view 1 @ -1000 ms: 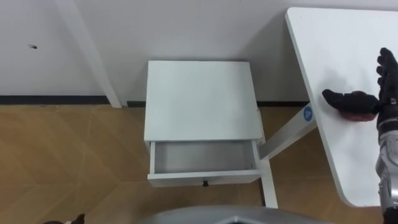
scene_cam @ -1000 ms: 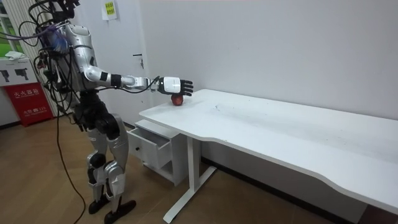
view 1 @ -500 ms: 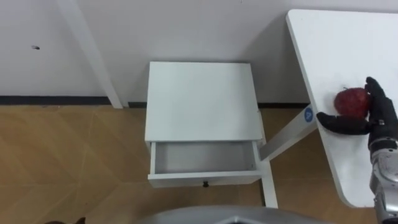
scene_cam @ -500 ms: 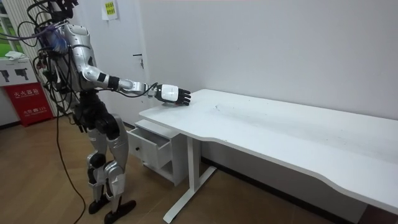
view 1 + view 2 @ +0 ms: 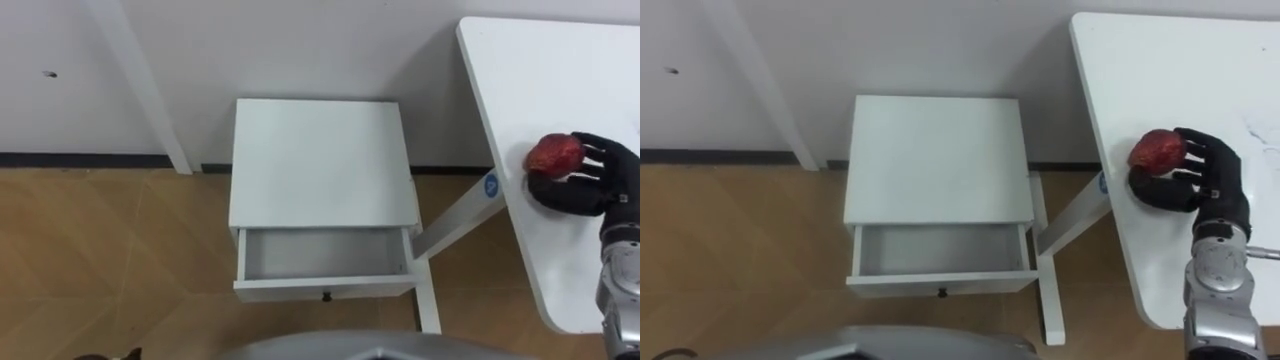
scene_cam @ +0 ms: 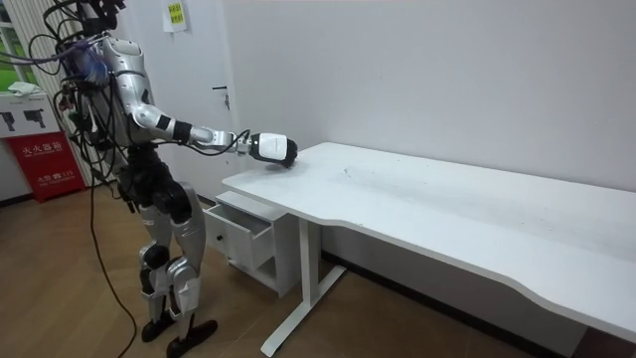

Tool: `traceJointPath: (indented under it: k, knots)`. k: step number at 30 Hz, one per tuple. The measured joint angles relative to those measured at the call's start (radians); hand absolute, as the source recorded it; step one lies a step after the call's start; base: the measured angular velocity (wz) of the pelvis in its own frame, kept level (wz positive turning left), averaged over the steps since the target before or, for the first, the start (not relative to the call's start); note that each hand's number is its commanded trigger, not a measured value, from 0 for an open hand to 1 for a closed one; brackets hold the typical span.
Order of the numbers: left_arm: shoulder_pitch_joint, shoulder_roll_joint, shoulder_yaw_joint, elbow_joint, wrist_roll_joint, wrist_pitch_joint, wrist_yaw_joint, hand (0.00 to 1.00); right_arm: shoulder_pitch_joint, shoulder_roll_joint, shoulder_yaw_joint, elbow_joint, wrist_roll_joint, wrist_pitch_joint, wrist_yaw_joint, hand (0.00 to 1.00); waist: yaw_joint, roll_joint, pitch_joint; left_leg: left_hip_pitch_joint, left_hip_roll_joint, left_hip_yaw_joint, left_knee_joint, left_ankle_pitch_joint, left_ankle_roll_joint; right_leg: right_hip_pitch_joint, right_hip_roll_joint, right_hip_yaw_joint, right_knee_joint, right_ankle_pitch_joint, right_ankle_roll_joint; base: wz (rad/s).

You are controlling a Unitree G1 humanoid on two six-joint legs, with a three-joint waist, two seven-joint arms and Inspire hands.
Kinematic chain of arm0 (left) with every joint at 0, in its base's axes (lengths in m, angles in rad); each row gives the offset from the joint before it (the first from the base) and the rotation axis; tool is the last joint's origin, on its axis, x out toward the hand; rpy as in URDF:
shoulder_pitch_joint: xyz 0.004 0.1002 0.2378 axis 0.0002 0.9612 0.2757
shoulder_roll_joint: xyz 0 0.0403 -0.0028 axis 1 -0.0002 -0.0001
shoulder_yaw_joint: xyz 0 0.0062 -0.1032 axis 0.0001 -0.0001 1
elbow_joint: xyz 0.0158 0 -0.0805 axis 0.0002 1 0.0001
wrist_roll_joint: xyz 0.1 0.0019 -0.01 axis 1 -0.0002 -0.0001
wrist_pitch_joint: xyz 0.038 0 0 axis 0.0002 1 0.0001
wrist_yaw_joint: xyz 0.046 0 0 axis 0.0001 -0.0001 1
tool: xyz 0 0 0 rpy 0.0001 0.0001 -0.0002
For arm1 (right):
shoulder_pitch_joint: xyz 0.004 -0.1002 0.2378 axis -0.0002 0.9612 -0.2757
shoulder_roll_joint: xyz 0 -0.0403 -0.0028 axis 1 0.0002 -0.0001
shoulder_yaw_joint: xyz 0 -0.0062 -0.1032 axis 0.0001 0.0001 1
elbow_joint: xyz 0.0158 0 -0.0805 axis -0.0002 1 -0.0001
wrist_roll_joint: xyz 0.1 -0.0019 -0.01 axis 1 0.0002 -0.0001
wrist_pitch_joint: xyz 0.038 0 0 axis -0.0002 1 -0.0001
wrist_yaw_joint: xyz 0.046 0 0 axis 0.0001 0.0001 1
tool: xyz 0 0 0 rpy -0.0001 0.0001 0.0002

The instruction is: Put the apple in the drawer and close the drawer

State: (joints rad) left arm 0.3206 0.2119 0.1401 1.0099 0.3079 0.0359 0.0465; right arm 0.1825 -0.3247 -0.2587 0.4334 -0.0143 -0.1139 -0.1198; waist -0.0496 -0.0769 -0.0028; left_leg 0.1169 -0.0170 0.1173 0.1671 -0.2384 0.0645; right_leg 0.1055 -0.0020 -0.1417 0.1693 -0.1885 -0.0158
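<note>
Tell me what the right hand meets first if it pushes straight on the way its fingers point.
The apple: the right hand has its fingers curled round it on the white table. Past it, seemingly only bare tabletop up to the edge.

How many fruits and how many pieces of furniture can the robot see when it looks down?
Fruit: 1, the apple
Furniture: 2, the table and the bedside cabinet with its open drawer
Total: 3
</note>
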Motion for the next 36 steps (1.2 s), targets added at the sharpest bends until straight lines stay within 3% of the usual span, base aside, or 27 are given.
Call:
traceJointPath:
  k: [8,17,22,28,36]
  knots:
    - [-0.005,0.0,-0.007,0.0,0.0,-0.002,0.023,0.0,-0.006,0.007,0.051,0.0,0.001,-0.028,0.011,1.0,0.001,-0.003,0.0012,0.001,0.0,-0.003,0.0,0.0,0.0,0.002,0.0,0.002,0.0,0.0,0.0,0.0]
    - [-0.017,-0.001,-0.007,0.007,0.001,0.001,0.04,0.0,-0.008,0.012,0.081,-0.042,-0.044,-0.015,0.059,1.0,0.007,-0.003,0.0024,0.01,0.0,-0.004,-0.003,0.0,0.0,0.009,0.001,0.003,0.0,0.0,0.0,0.0]
    - [-0.071,0.001,-0.029,0.075,0.002,-0.002,0.04,0.0,-0.006,0.017,0.186,-0.11,-0.149,0.01,0.151,1.0,0.034,0.004,0.0038,0.0,0.002,-0.009,0.002,-0.001,-0.002,0.004,0.002,0.001,-0.001,0.002,-0.003,0.02]
    - [-0.078,-0.003,-0.049,0.078,0.006,-0.009,0.038,0.0,-0.008,0.045,0.32,-0.155,-0.23,0.021,0.244,1.0,0.082,0.024,0.0117,-0.01,0.001,-0.013,0.002,-0.001,-0.001,-0.006,0.002,-0.001,-0.002,0.002,-0.003,0.02]
    - [-0.088,-0.004,-0.068,0.081,0.009,-0.009,0.037,0.0,-0.031,0.06,0.444,-0.17,-0.364,0.032,0.333,1.0,0.091,0.024,0.0074,-0.018,-0.001,-0.038,0.002,0.0,-0.002,0.0,0.0,-0.016,-0.011,0.002,-0.003,0.1]
